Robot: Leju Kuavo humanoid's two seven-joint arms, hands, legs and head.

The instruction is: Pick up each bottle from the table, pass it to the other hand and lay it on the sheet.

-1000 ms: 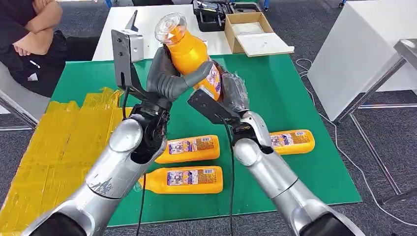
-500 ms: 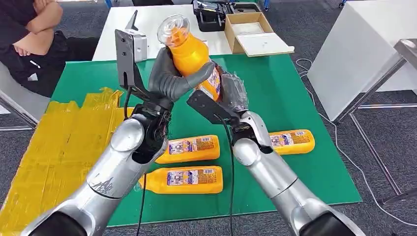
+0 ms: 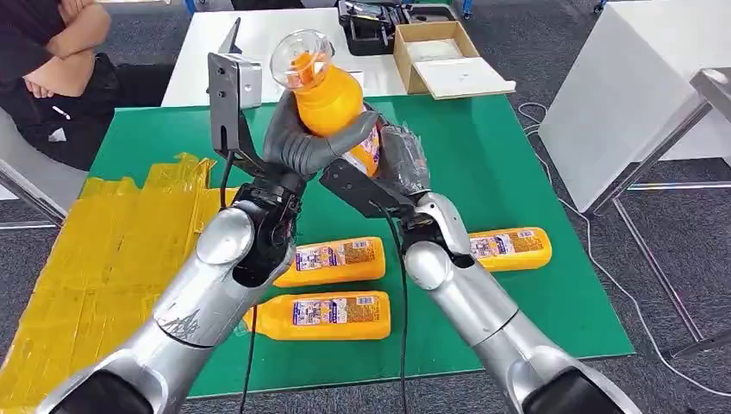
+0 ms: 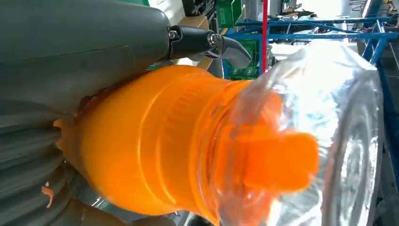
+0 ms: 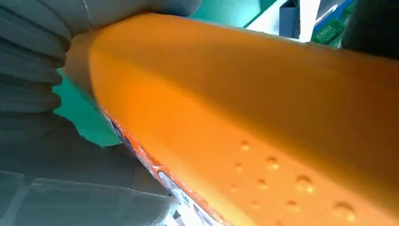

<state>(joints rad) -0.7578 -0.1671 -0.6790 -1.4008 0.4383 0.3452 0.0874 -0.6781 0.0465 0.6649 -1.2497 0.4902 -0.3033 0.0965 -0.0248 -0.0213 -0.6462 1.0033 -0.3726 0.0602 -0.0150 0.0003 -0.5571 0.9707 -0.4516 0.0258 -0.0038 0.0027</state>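
Fingers (image 3: 332, 142) of the left hand (image 3: 302, 138) open against the upper body of the orange bottle (image 3: 332, 99), thick grey thumb (image 4: 84, 42) pressed flat along its shoulder in the left wrist view, dark fingertip reaching toward the neck. Held raised above the green mat (image 3: 509, 164), tilted, clear cap (image 3: 300, 50) uppermost and leaning toward the left arm's side. Lower, labelled part gripped by the right hand (image 3: 396, 159), wrapped in clear film, closed about the bottle from the opposite side; orange wall pressed against the ribbed grey cover (image 5: 33, 47) in the right wrist view, though how far those fingers close, cannot tell exactly. Both hands on the 1 bottle at once, touching each other around it. 3 more orange bottles lying on their sides on the mat: 1 (image 3: 340, 261) just beside the left forearm, 1 (image 3: 323, 316) nearer the robot below it, 1 (image 3: 513, 247) beyond the right forearm. Yellow sheet (image 3: 95, 259) spread over the mat's left side. Beyond the mat, a white table (image 3: 259, 39) with an open cardboard box (image 3: 448, 56); a seated person's folded arms (image 3: 52, 52) at the far left.
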